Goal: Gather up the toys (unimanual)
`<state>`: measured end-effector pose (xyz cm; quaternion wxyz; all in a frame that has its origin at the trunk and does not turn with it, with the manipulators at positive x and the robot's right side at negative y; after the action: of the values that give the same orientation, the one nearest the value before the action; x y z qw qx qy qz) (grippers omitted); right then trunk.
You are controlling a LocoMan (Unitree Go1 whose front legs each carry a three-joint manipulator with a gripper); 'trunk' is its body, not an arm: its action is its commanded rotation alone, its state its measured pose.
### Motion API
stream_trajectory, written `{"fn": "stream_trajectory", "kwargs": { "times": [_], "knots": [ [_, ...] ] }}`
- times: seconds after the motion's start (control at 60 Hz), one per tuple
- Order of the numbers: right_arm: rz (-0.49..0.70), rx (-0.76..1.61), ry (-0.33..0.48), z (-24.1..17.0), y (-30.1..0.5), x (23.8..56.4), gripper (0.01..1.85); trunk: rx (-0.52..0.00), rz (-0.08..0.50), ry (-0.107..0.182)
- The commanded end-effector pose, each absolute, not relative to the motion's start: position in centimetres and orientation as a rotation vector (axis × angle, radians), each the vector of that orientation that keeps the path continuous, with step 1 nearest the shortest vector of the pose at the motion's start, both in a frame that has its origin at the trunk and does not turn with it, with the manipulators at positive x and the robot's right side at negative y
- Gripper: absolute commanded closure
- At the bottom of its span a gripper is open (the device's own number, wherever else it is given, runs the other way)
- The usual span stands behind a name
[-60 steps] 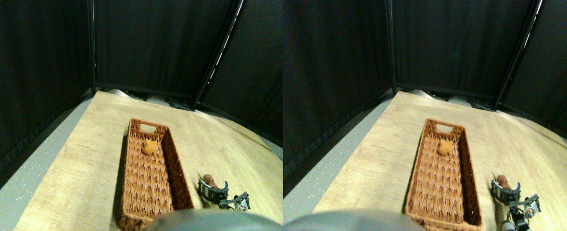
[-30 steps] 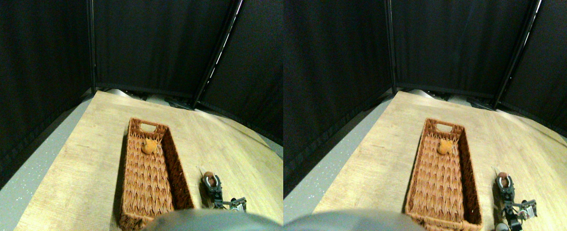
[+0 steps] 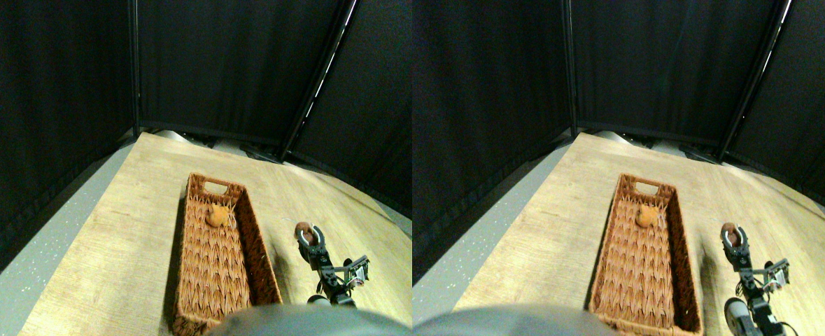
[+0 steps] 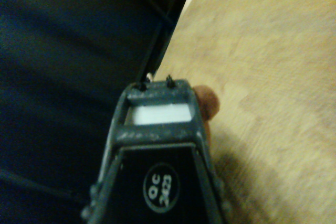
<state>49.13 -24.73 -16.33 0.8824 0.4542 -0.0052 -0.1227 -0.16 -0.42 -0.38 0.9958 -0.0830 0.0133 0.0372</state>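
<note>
We saw the right gripper (image 3: pixel 308 233) raised above the wooden worktop (image 3: pixel 125 238), to the right of the long brown woven basket (image 3: pixel 220 280) and clear of its right wall. The gripper's jaws were closed around a small brown plush toy (image 3: pixel 304 227), which bulged out between them at the tip; the toy was off the worktop and not over the basket. A dark shadow lay on the wood below and to the left of the gripper, between it and the basket's side.

In the wrist view, the dark open frame of one jaw filled the lower part of the picture, and the brown plush toy (image 4: pixel 207 103) showed as a rounded reddish-brown lump pressed against the frame's edge, with light wood grain behind it. That view was blurred, so we could make out no more of the toy than its colour and rounded outline.

Inside the basket, an orange plush toy (image 3: pixel 217 216) lay on the woven floor toward the far end, near the cut-out handle in the end wall. The rest of the basket's floor showed bare weave.

The worktop ran back to black curtains (image 3: pixel 230 63) hung on dark poles. A grey speckled floor (image 3: pixel 13 280) bordered the worktop on the left.
</note>
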Motion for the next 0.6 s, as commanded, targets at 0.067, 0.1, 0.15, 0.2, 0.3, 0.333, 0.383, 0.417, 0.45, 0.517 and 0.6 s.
{"fn": "stream_trajectory", "kwargs": {
  "times": [0.067,0.1,0.15,0.2,0.3,0.333,0.383,0.417,0.45,0.517,0.6],
  "knots": [
    [-0.139,0.946,-0.039,-13.5,-22.3,49.9,1.80,-0.211,0.101,0.017],
    [-0.140,0.982,-0.040,-13.2,-21.7,50.0,1.80,-0.215,0.106,0.017],
    [-0.119,1.002,-0.022,-12.8,-20.9,50.3,1.80,-0.222,0.114,0.018],
    [-0.116,1.005,-0.018,-12.7,-20.4,50.5,1.80,-0.228,0.123,0.016],
    [-0.067,0.992,0.016,-12.3,-19.5,51.1,1.80,-0.245,0.145,0.011],
    [-0.063,1.003,0.017,-12.1,-19.1,51.3,1.80,-0.251,0.153,0.010],
    [-0.047,0.985,0.017,-12.1,-18.6,51.4,1.80,-0.257,0.162,0.008],
    [-0.046,0.987,0.020,-12.0,-18.2,51.6,1.80,-0.262,0.167,0.007],
    [-0.028,1.005,0.051,-12.0,-17.7,51.9,1.80,-0.264,0.171,0.006],
    [-0.013,0.997,0.058,-11.9,-17.0,52.2,1.80,-0.277,0.185,0.003],
    [0.006,1.016,0.057,-11.8,-16.0,52.4,1.80,-0.288,0.197,0.000]
  ]
}}
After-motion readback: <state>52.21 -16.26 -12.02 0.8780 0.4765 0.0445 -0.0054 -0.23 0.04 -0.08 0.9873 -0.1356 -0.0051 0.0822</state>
